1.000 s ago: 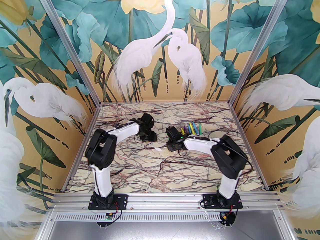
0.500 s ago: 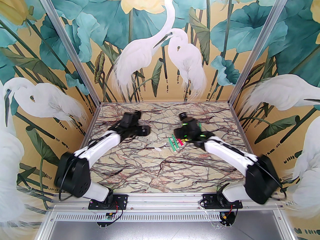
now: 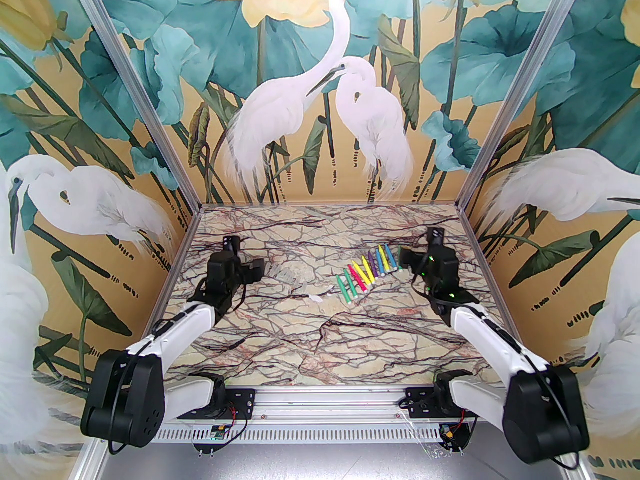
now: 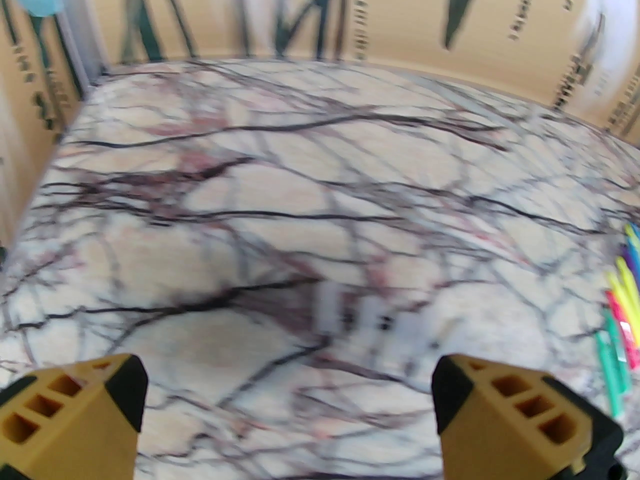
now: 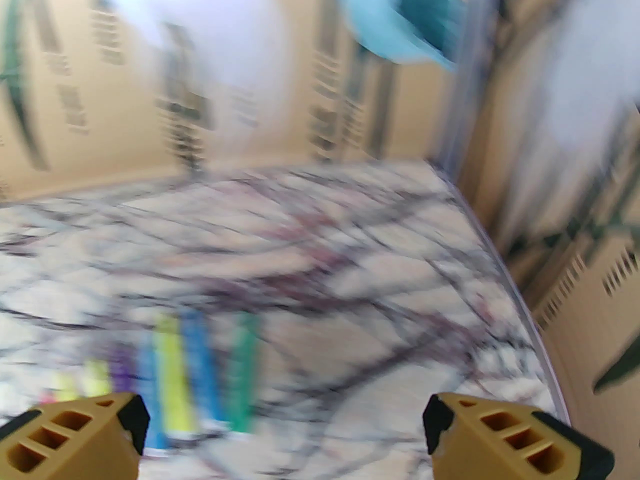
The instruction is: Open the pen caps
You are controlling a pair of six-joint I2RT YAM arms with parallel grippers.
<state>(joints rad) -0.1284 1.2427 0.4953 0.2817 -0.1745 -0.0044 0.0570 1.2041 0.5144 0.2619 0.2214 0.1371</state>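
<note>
A row of several bright pens [image 3: 371,270] lies slantwise on the marble table [image 3: 320,348], right of centre. Small clear pen caps [image 3: 289,275] lie in a loose group left of centre, and one more cap [image 3: 316,298] sits nearer the front. My left gripper [image 3: 257,269] hovers just left of the caps, open and empty. The left wrist view is blurred: yellow fingertips [image 4: 75,413] spread wide, caps [image 4: 360,318] ahead, pens [image 4: 620,318] at the right edge. My right gripper [image 3: 404,257] stands open and empty at the pen row's right end. Its wrist view shows blurred pens [image 5: 190,368] on the left.
Painted walls with aluminium posts [image 3: 462,208] close the table on three sides. The right gripper is near the right wall [image 5: 575,268]. A metal rail [image 3: 320,400] carrying both arm bases runs along the near edge.
Both arms have swung outward from the table's centre, the left one leftward and the right one rightward. Both grippers have stayed wide open. The full pen row has come into sight.
</note>
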